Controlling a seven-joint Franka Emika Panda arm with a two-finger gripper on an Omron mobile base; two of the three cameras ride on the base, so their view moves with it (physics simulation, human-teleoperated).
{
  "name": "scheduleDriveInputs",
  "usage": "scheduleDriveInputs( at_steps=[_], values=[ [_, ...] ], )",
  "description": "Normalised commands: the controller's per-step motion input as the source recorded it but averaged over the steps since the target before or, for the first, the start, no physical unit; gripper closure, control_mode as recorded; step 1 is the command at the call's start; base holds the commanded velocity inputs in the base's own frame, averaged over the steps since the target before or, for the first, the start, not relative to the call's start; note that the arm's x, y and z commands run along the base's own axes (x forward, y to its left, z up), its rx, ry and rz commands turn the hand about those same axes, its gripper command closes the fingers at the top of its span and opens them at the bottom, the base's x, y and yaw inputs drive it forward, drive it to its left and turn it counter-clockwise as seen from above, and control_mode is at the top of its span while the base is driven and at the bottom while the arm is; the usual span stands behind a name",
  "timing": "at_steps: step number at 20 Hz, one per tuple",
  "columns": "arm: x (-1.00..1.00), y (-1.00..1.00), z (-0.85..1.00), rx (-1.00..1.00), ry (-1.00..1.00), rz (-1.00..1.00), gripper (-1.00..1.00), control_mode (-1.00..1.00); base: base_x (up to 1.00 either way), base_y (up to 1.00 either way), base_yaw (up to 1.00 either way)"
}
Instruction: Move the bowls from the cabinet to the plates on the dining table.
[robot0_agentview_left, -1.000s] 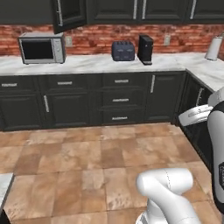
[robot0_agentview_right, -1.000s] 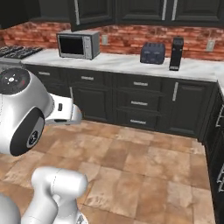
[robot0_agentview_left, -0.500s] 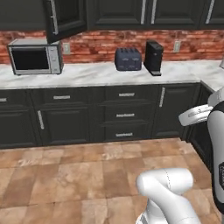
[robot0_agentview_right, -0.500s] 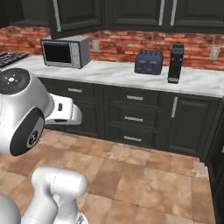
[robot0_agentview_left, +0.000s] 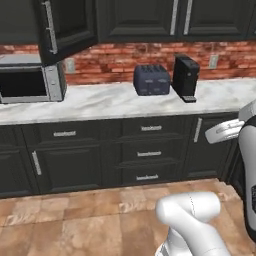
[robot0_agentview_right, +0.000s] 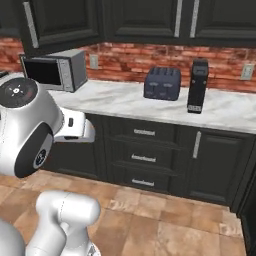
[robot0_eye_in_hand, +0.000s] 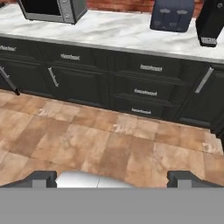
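A white-grey marble countertop (robot0_agentview_left: 115, 102) is running along the brick wall, well ahead of the gripper (robot0_eye_in_hand: 112, 178) and above the level it is pointing at. A grey microwave (robot0_agentview_left: 30, 82) is sitting on it, off to the gripper's far left. A dark blue-grey toaster (robot0_agentview_left: 152, 79) is standing ahead and a little right, with a tall black coffee machine (robot0_agentview_left: 185, 77) just beside it, further right. Below, a terracotta tiled floor (robot0_eye_in_hand: 109, 140) is stretching out directly in front of the fingertips (robot0_eye_in_hand: 41, 178).

Toaster (robot0_agentview_left: 152, 79) and coffee maker (robot0_agentview_left: 185, 77) sit on the counter (robot0_agentview_left: 100, 102).
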Motion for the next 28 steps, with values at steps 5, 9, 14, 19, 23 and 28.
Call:
scheduleDriveInputs(
  at_steps=[5, 9, 14, 19, 23, 28],
  values=[
    [0.00, 0.00, 0.00, 0.00, 0.00, 0.00, -1.00, 1.00, 0.03, 1.00, -0.31],
    [0.00, 0.00, 0.00, 0.00, 0.00, 0.00, -1.00, 1.00, 0.00, 0.99, -0.26],
    [0.00, 0.00, 0.00, 0.00, 0.00, 0.00, -1.00, 1.00, 0.02, 1.00, -0.20],
    [0.00, 0.00, 0.00, 0.00, 0.00, 0.00, -1.00, 1.00, 0.06, 0.90, -0.14],
    [0.00, 0.00, 0.00, 0.00, 0.00, 0.00, -1.00, 1.00, 0.31, 0.82, -0.11],
    [0.00, 0.00, 0.00, 0.00, 0.00, 0.00, -1.00, 1.00, 0.21, 0.54, -0.05]
  ],
)
